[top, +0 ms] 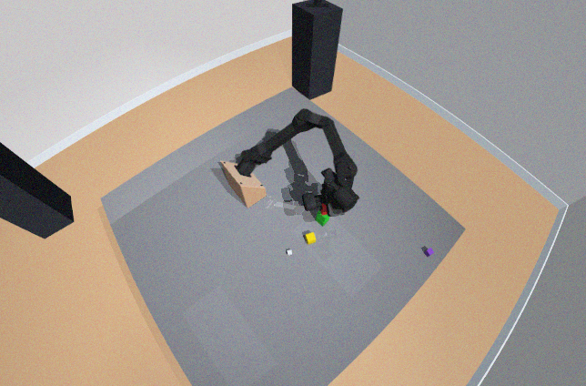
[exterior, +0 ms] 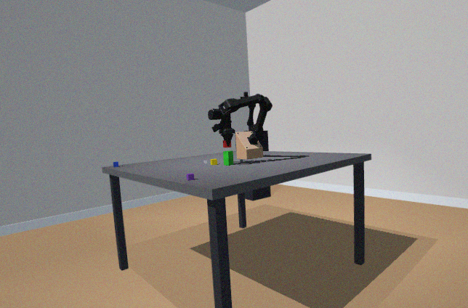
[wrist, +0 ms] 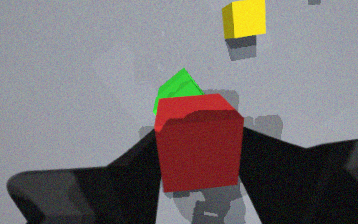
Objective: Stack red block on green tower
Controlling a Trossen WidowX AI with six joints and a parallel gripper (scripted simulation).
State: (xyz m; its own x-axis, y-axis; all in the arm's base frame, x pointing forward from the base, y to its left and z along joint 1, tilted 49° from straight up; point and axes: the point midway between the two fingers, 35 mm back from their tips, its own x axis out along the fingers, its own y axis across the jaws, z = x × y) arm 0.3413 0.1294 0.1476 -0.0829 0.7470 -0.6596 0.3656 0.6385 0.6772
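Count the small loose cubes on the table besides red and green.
4: yellow cube and white cube near the green tower, purple cube by the front edge, blue cube at the far-left corner. Others may be hidden.

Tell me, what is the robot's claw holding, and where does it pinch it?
The claw holds the red block, pinched by two opposite sides, above the green tower.

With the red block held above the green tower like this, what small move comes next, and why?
Probably a small shift to finish centring, then a slow descent. The gripper is shut on the red block, which hangs above the green tower with a gap in the exterior view, and the wrist view shows the tower's top peeking out off-centre.
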